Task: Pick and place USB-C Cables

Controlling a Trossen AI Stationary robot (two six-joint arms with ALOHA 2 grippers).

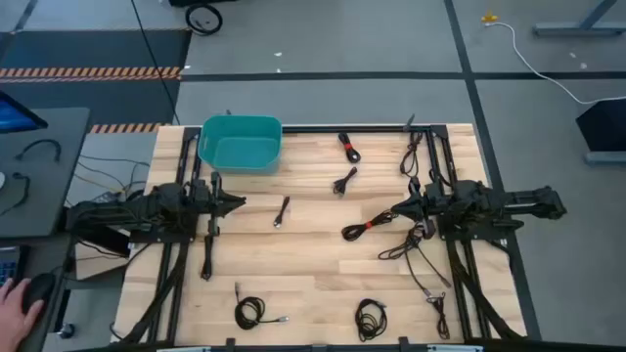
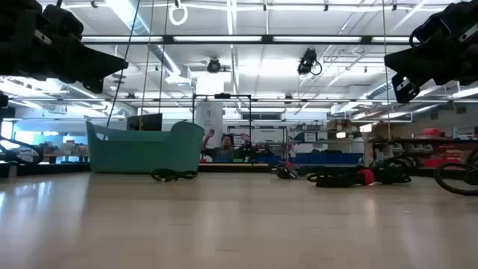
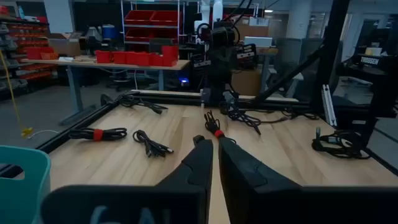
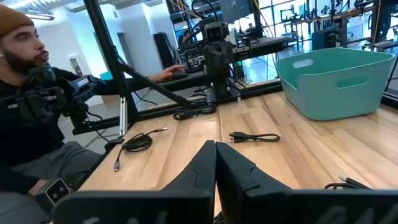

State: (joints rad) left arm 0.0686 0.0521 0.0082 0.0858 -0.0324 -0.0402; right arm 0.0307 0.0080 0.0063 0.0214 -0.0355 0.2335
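Observation:
Several thin black USB-C cables lie flat on the wooden table: one with a red tie (image 1: 348,147), a loose one (image 1: 344,181), a straight one (image 1: 282,211), a red-tied one (image 1: 367,225) and coils near the front edge (image 1: 249,311) (image 1: 372,318). The teal bin (image 1: 241,144) stands at the far left. My left gripper (image 1: 238,202) (image 3: 213,149) is shut and hovers right of its arm, in front of the bin. My right gripper (image 1: 396,212) (image 4: 216,151) is shut and hovers above the table beside the red-tied cable. The low view shows both arms raised well above the table.
More cables tangle under and beside the right arm (image 1: 411,249) and at the far right (image 1: 411,154). A black frame borders the table. A person (image 4: 31,93) sits beyond the table's left side, with a hand on a mouse (image 1: 24,293). The table's middle is bare wood.

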